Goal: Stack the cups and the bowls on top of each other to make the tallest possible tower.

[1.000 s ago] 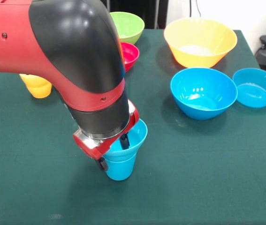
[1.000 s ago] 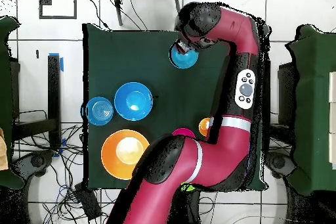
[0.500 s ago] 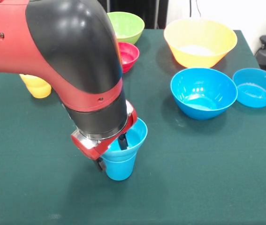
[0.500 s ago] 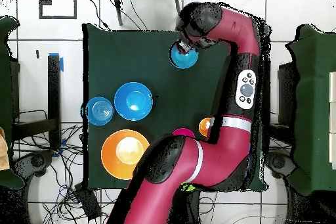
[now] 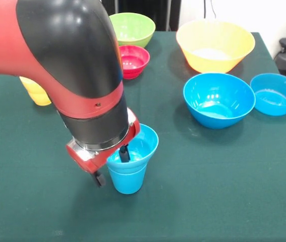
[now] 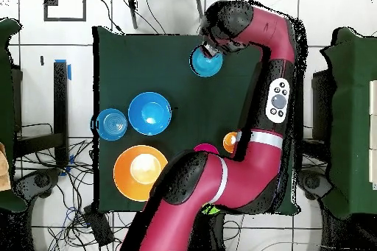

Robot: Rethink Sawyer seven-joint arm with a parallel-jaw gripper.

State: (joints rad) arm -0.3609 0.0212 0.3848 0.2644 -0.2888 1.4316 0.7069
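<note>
The hand (image 5: 111, 166) straddles the rim of the small blue bowl (image 5: 135, 144) nested in the blue cup (image 5: 128, 180), well apart from the big blue bowl (image 5: 218, 99). Its fingers look spread, gripping nothing. The light, stiff, glossy plastic probably slips, so pinching the thin rim suits best.

The arm (image 5: 57, 55) is glossy red with a bulky black elbow cover, small dark screws in the red shell, a red wrist ring, and a grey oval button panel (image 6: 277, 101) on one link.

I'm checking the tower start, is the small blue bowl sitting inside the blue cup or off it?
Inside. The small blue bowl nests upright in the blue cup, with one finger of the gripper inside it.
</note>
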